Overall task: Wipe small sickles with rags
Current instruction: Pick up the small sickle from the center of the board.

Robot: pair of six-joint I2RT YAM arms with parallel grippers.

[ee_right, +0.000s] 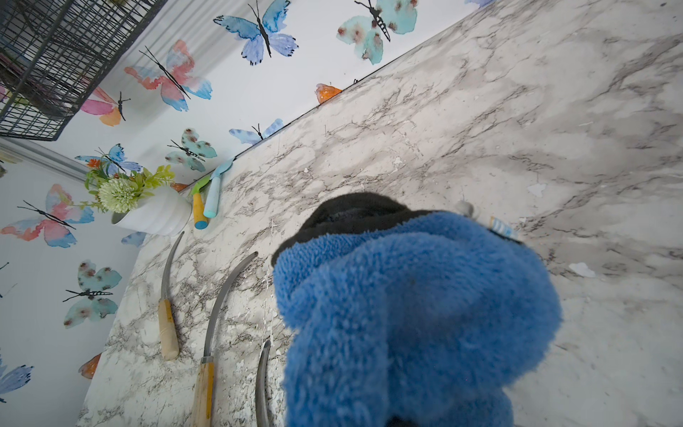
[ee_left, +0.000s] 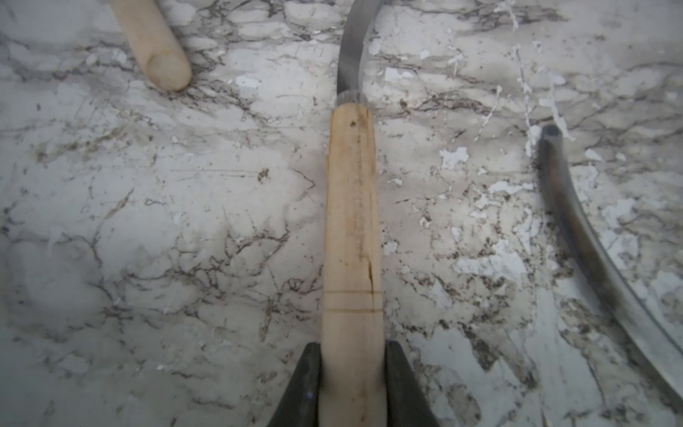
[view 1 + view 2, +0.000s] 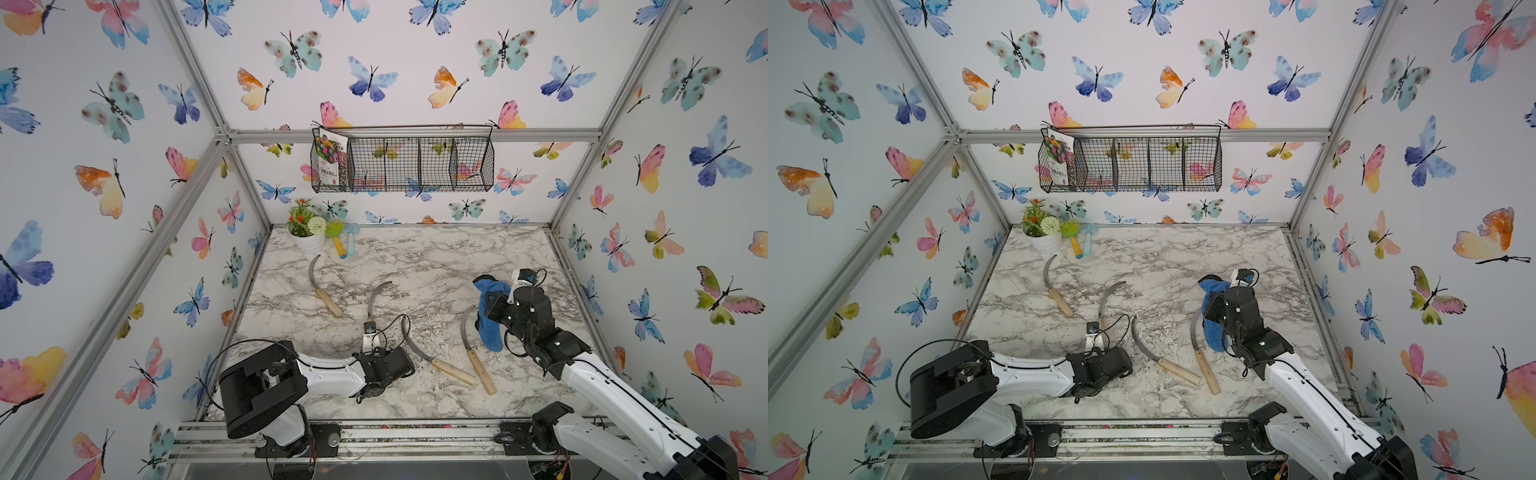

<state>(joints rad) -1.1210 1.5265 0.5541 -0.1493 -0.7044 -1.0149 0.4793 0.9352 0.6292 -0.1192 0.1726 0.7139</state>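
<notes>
1. One marble-patterned desk, scuffed with white flecks, boxed in by butterfly wallpaper.
2. Two white-and-black arms mounted at the 6 o'clock edge: left arm low over the desk, pointing toward the centre; right arm stretched toward 3 o'clock.
3. One black wire basket on the 12 o'clock wall, with a flower-printed packet in its 9 o'clock end compartment.
4. Four sickles on the desk:
   - far sickle at 10 o'clock.
   - gripped sickle just to 9 o'clock of centre, blade curving toward 12.
   - middle sickle at 5 o'clock.
   - right sickle at 4 o'clock, blade just beside the cloth, contact impossible to tell.
5. One fluffy blue rag at 3 o'clock, hanging from the right claw above the desk.
6. One white flowerpot of artificial flowers in the 11 o'clock corner.
7. Two claws:
   - left claw closed against both sides of the gripped sickle's wooden handle, near its butt end.
   - right claw clamped together on the rag, fingers buried in the cloth.
8. Two toy tools, yellow-handled and light-blue-handled, just beside the pot at its 3 o'clock.
</notes>
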